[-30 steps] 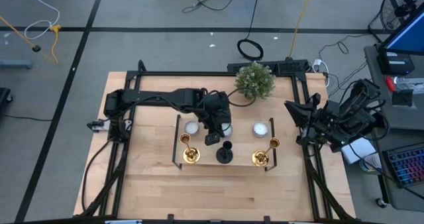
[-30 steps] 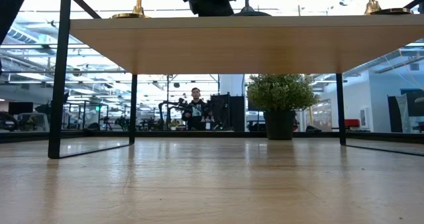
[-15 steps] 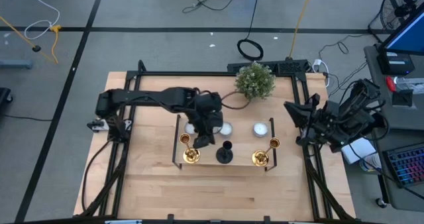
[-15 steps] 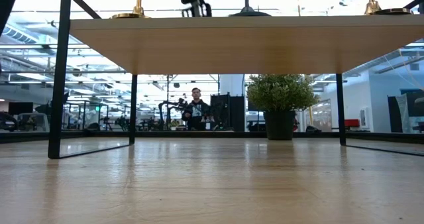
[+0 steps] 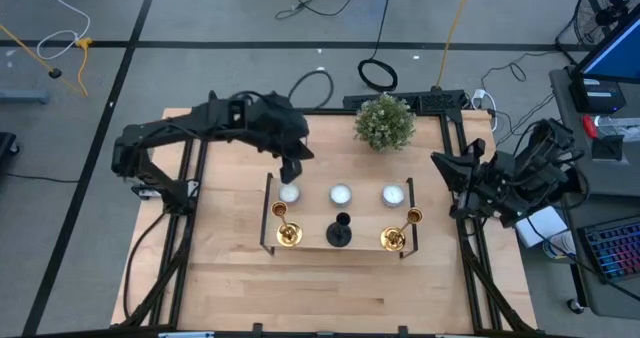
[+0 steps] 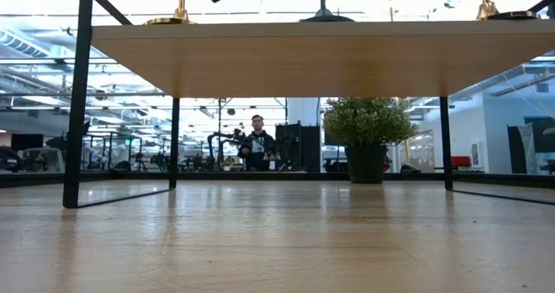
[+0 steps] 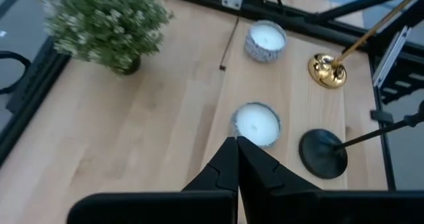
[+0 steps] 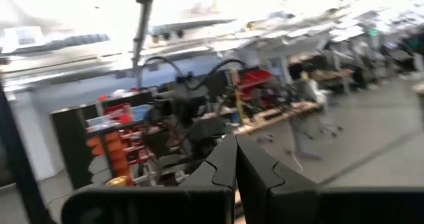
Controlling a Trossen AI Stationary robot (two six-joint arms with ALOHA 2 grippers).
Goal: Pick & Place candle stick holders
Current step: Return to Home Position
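Note:
Two gold candlesticks [image 5: 287, 233] [image 5: 395, 236] and a shorter black one [image 5: 340, 232] stand upright on their round bases along the near side of the long wooden stand [image 5: 365, 218]. The left wrist view shows one gold base [image 7: 326, 71] and the black base [image 7: 322, 153]. My left gripper [image 5: 291, 165] is shut and empty, raised above the table just beyond the stand's far left corner; its fingers [image 7: 237, 148] are closed. My right gripper [image 5: 447, 174] is shut and empty, waiting at the table's right edge [image 8: 235, 144].
Three small white candles [image 5: 290, 193] [image 5: 340, 194] [image 5: 393, 194] sit in a row on the stand's far side. A potted plant [image 5: 384, 121] stands at the table's far edge. Black frame rails run along the table's sides. A person [image 6: 256, 141] stands in the room beyond.
My left gripper has drawn back from over the stand beside the black candlestick, going up and toward the table's far left, with its arm folding back. The candlesticks and candles have stayed where they were.

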